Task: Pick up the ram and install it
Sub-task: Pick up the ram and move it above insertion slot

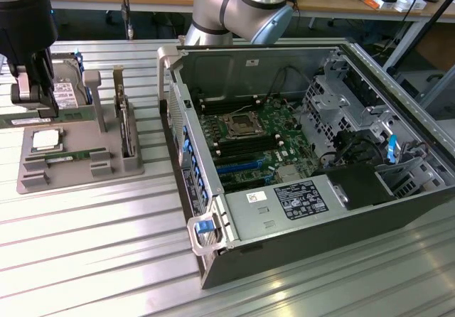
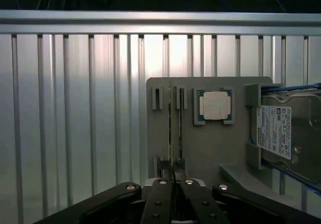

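At the exterior view's left, a grey holder tray [image 1: 75,180] sits on the ribbed aluminium table [image 1: 106,253]. One ram [image 1: 67,156] stick lies in its slot on the near part of the tray, a thin green stick running left to right. A square silver processor [image 1: 45,140] rests just beyond it. A hard drive [image 1: 66,95] stands at the far end of the tray, and a green card with a metal bracket [image 1: 124,125] stands upright along its right edge.

The gripper [image 1: 43,107] hangs above the far left of the tray. Its jaws are closed together, and I see another green ram stick held between them.

From the wrist view, the held ram [image 2: 171,128] shows edge-on as a thin line above the tray [image 2: 210,148], lined up with the closed gripper [image 2: 173,181]. The processor [image 2: 214,106] sits beside it, with the hard drive [image 2: 288,133] beyond.

The open computer case [image 1: 320,254] lies well apart at the exterior view's right, motherboard [image 1: 249,136] exposed.
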### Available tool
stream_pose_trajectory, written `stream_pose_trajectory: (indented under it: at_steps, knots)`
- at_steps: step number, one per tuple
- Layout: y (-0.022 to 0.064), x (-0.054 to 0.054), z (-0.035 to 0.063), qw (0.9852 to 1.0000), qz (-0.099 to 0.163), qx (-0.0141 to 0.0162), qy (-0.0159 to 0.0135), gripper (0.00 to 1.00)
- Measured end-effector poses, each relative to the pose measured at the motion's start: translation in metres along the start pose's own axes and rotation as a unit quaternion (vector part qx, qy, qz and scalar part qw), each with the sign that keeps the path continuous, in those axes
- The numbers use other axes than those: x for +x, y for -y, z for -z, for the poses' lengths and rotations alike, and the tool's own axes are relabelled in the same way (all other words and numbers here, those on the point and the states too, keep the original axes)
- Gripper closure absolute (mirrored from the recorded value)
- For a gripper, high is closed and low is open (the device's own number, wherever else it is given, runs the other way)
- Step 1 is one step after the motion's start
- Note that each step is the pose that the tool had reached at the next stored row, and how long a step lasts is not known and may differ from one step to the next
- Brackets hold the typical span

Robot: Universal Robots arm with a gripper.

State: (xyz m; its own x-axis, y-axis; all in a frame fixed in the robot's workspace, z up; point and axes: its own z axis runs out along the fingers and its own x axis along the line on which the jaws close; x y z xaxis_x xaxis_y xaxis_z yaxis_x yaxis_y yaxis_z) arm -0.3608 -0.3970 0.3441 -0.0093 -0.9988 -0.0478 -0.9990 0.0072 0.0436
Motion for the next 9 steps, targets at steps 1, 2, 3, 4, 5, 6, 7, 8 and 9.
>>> stream_pose_trajectory:
  at_steps: [1, 2, 3, 4, 5, 6, 7, 8, 9]
  knots:
    - [0.0, 0.0, 0.0005, 1.0, 0.0, -0.0001, 0.0001, 0.88]
    - [-0.0001, -0.0001, 0.0011, 1.0, 0.0, 0.0, 0.0004, 0.88]
    - [-0.0001, -0.0001, 0.0015, 1.0, 0.0, 0.0, 0.0005, 0.88]
    - [-0.0001, -0.0001, 0.0021, 1.0, 0.0, 0.0, 0.0008, 0.88]
    - [-0.0001, -0.0001, 0.0027, 1.0, 0.0, 0.0, 0.001, 0.88]
    - [-0.0002, -0.0002, 0.0037, 1.0, 0.0, 0.0, 0.0014, 0.88]
    - [-0.0002, -0.0002, 0.0044, 1.0, 0.0, 0.0, 0.0017, 0.88]
    - [-0.0002, -0.0003, 0.0055, 1.0, 0.0, 0.0, 0.0021, 0.88]
    - [-0.0003, -0.0003, 0.0063, 1.0, 0.0, -0.0001, 0.0025, 0.88]
